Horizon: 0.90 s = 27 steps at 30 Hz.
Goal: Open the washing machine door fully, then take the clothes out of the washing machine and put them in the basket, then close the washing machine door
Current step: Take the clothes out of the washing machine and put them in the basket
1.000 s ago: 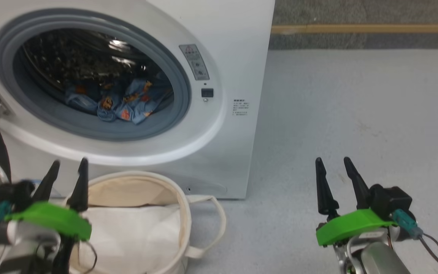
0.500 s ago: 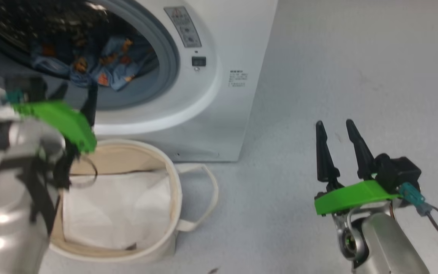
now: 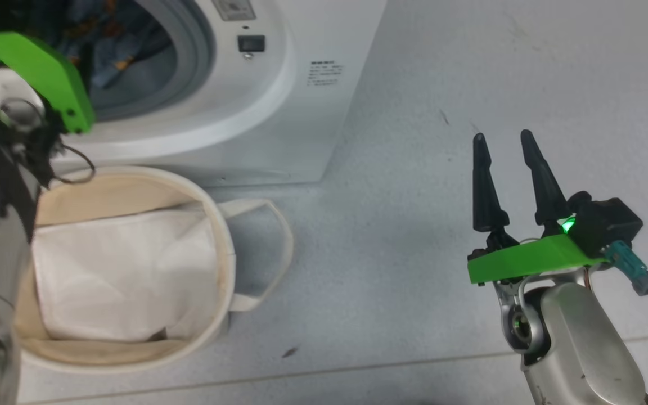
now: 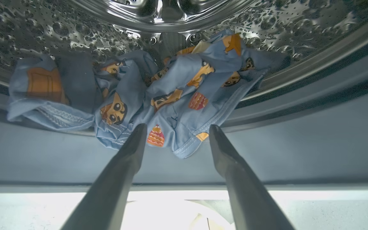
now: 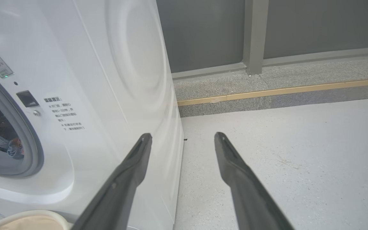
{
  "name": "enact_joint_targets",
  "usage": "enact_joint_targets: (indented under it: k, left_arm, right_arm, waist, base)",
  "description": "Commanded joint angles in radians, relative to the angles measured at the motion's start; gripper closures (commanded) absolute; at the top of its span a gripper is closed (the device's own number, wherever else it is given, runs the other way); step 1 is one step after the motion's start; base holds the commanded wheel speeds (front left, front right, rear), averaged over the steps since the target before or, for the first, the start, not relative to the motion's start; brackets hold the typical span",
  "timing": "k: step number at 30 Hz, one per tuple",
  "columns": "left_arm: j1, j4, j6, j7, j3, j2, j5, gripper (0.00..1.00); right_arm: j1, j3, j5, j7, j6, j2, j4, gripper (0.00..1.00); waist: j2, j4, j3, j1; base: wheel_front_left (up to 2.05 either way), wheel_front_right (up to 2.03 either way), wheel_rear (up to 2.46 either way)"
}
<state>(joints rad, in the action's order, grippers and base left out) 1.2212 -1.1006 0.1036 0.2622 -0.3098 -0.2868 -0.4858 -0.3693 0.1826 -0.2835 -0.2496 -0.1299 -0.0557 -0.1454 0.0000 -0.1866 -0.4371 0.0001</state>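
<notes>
**Left claw at the drum mouth, clothes not yet gripped**

The left arm reaches forward into the washing machine (image 3: 279, 112) at 11 o'clock in the head view. In the left wrist view, the left claw (image 4: 177, 127) is spread wide, its two fingertips just short of the near hem of the clothes (image 4: 171, 95), pinching nothing. The right arm is bent low at 4 o'clock. The right claw (image 3: 502, 138) is also spread and empty, fingers pointing to 12 over the bare floor (image 3: 414, 281), well apart from the washer.

Count: two claws, one washing machine, and one basket (image 3: 220, 270) at 8 o'clock with one loop handle (image 3: 270, 247) showing. One white folded sheet (image 3: 121, 270) lies inside the basket. The clothes form one crumpled heap; how many pieces it holds cannot be told. It lies at the bottom of the perforated drum (image 4: 75, 32), draping over the grey gasket (image 4: 299, 143).

A second ago the left claw sat over the basket rim; it has since moved forward and down to the drum opening. The head camera has tipped down, so the washer has slid toward 11 o'clock. The right claw keeps its pose and the clothes have not shifted.
</notes>
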Motion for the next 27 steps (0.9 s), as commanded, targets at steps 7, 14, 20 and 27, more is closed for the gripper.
enact_joint_targets:
  k: [7,14,20,27]
  left_arm:
    - [0.188,-0.083,0.006,0.025,-0.004,-0.071,0.018,0.00]
    - [0.261,-0.151,-0.011,0.073,-0.017,-0.080,0.023,0.00]
    - [0.275,-0.173,-0.036,0.105,-0.022,-0.087,0.020,0.00]
    - [0.269,-0.181,-0.041,0.104,-0.007,-0.080,-0.007,0.00]
  right_arm:
    - [-0.014,0.000,-0.005,-0.012,-0.001,0.005,0.052,0.00]
    - [-0.022,-0.003,-0.002,-0.012,-0.001,0.005,0.072,0.00]
    - [-0.020,-0.010,0.000,-0.012,-0.001,0.005,0.084,0.00]
    - [-0.025,-0.008,-0.001,-0.012,-0.001,0.005,0.090,0.00]
  waist:
    - [0.0000,-0.038,-0.098,-0.0001]
    - [0.0000,-0.046,-0.154,-0.0001]
    - [0.0000,-0.041,-0.186,-0.0001]
    - [0.0000,-0.032,-0.205,-0.0001]
  base:
    - [0.00,0.00,0.00]
    - [0.00,0.00,0.00]
    - [0.00,0.00,0.00]
    - [0.00,0.00,0.00]
